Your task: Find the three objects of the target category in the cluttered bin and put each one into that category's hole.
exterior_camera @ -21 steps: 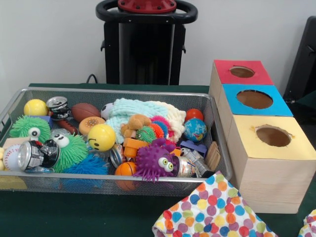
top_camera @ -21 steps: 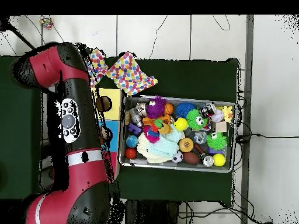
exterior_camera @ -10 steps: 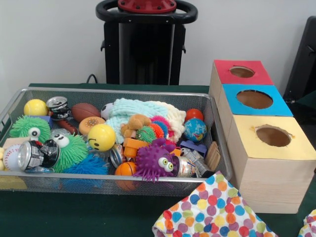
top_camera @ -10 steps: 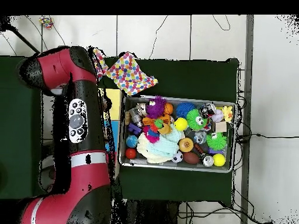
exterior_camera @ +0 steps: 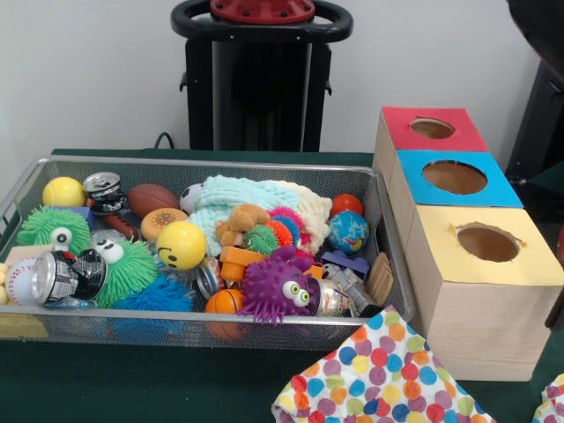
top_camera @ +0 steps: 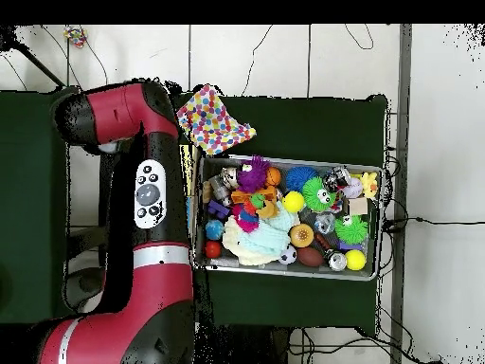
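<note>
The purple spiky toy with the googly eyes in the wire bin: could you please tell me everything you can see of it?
The purple spiky rubber-looking ball toy has soft spines all over and two bulging white eyes facing the bin's near right. It lies on top of the clutter at the near wall of the grey wire mesh bin, against a small orange basketball and a silver can. Nothing grips it.

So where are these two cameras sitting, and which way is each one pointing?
Front view: sits low across the table, facing the wire bin of toys and cans and the three boxes with holes; of the robot, the black pedestal shows, plus a dark sliver at the right edge.
Overhead view: hangs above, looking straight down on the green table; the red arm sweeps across the left side and covers the boxes.
Shared: the bin, the purple spiky toy and the polka-dot cloth.
</note>
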Controlling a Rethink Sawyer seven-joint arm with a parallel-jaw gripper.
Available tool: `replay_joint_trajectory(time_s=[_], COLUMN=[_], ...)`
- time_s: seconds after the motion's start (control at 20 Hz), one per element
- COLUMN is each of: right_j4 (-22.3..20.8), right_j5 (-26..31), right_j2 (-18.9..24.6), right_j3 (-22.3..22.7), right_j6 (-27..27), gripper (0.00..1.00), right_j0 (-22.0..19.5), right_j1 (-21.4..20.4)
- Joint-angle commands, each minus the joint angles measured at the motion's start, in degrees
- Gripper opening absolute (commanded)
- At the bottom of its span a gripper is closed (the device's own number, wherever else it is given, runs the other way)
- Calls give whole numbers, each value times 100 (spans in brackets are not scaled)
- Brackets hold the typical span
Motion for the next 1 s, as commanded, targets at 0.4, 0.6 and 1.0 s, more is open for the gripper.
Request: replay_joint_trajectory(time_s=[0.4, 0.6, 1.0], right_j4=[-96, -156, -166], right_j5=[-480, -492, -548], right_j2=[932, 1005, 1313], right_j3=[1587, 1603, 1569], right_j6=[-944, -1045, -1229], gripper=[100, 100, 100], right_j0=[-426, -489, -703], right_j1=[-431, -444, -387])
